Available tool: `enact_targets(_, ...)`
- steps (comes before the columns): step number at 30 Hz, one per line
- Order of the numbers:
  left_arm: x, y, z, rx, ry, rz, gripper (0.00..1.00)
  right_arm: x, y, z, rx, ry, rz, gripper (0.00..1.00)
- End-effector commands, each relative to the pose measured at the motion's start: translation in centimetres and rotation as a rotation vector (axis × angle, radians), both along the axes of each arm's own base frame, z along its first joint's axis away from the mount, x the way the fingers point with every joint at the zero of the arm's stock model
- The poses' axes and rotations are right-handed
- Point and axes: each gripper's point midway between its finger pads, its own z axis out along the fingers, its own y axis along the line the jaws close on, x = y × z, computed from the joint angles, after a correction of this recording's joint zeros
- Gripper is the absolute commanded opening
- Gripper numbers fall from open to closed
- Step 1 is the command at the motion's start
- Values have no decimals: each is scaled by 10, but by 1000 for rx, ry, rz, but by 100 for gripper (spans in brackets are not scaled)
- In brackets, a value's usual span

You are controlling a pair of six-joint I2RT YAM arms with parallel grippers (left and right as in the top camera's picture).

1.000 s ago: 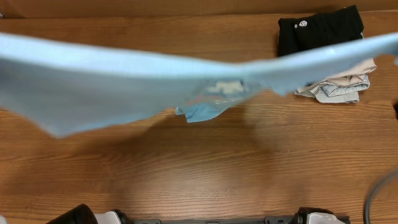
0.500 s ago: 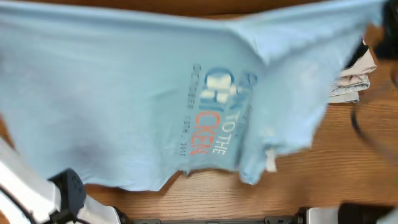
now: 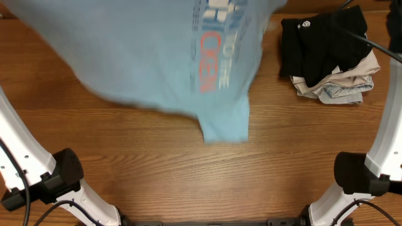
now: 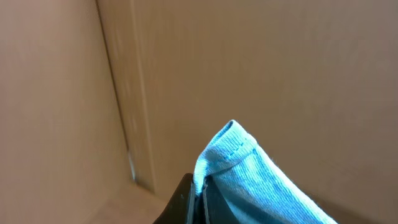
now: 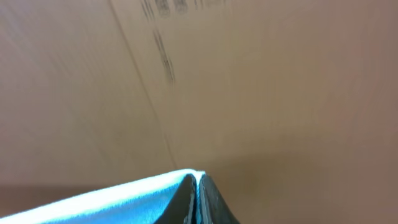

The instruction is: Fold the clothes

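Currently the spreading-out step, by my reading; no fold made yet. Light blue T-shirt (image 3: 144, 56) hangs blurred over the far half of the table (image 3: 188, 169), lettering (image 3: 210, 53) up, one corner drooping toward the middle. Left gripper (image 4: 199, 188) is pressed together on a stitched blue edge; right gripper (image 5: 199, 190) pinches a thin blue edge likewise. Next move probably calls for lowering both ends evenly and taut, clear of the black garment (image 3: 320, 34) and beige-grey pile (image 3: 342, 85). Overhead shows the shirt's spread but neither pinch; wrist views show the pinches only.
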Motion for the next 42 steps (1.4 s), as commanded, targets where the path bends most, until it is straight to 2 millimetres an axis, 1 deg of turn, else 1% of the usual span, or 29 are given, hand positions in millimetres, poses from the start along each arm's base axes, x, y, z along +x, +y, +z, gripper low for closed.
enact_targets(1,-49,-10,66,75,-157,41,4,-59,-7,79,2,-208,-55,4)
enact_targets(3,-59,-12,77,88,-184,47,4,-67,-7,88,0,-233,-54,4)
enact_targets(4,-63,-14,79,90,-186,47,4,-68,-6,87,-1,-229,-54,4)
enact_targets(5,-64,-15,78,90,-179,45,4,-68,-6,83,1,-211,-54,4)
enact_targets(7,-63,-15,63,64,-125,41,4,-61,-7,66,3,-145,-54,4)
enact_targets(8,-61,-14,52,46,-85,41,4,-57,-7,55,3,-108,-54,4)
enact_targets(9,-56,-12,24,9,9,39,4,-45,-8,26,10,-10,-52,4)
enact_targets(11,-49,-8,-13,-43,129,39,4,-34,-5,-6,19,96,-30,4)
enact_targets(12,-46,-7,-30,-70,185,38,4,-29,-3,-23,20,150,-15,4)
enact_targets(13,-43,-5,-51,-93,254,35,4,-24,-1,-43,10,212,6,4)
enact_targets(15,-40,-4,-85,-136,366,31,4,-16,3,-82,3,327,37,4)
enact_targets(17,-40,-4,-116,-186,466,27,4,-11,4,-113,12,415,49,4)
enact_targets(18,-41,-6,-131,-212,515,20,4,-9,5,-130,20,464,58,4)
enact_targets(19,-42,-8,-142,-235,555,12,4,-9,7,-143,26,501,69,4)
enact_targets(22,-51,-16,-167,-289,652,-14,4,-12,11,-175,46,601,93,4)
enact_targets(25,-62,-23,-177,-299,719,-28,4,-21,13,-188,56,668,96,4)
enact_targets(28,-81,-28,-183,-287,795,-32,4,-36,14,-196,64,730,96,4)
enact_targets(29,-83,-27,-181,-284,794,-29,4,-42,15,-198,63,753,99,4)
enact_targets(31,-88,-35,-175,-300,775,-60,4,-54,15,-201,52,788,104,4)
enact_targets(33,-97,-44,-165,-300,753,-77,4,-72,15,-203,55,836,97,4)
enact_targets(34,-100,-46,-163,-298,751,-76,4,-78,16,-203,55,848,94,4)
enact_targets(36,-116,-50,-158,-291,756,-60,4,-97,14,-202,52,885,76,4)
enact_targets(39,-140,-58,-159,-296,783,-38,4,-122,15,-201,60,933,66,4)
enact_targets(40,-150,-60,-162,-305,797,-17,4,-133,16,-200,63,957,66,4)
enact_targets(42,-161,-64,-167,-324,816,-7,4,-143,17,-199,80,968,58,4)
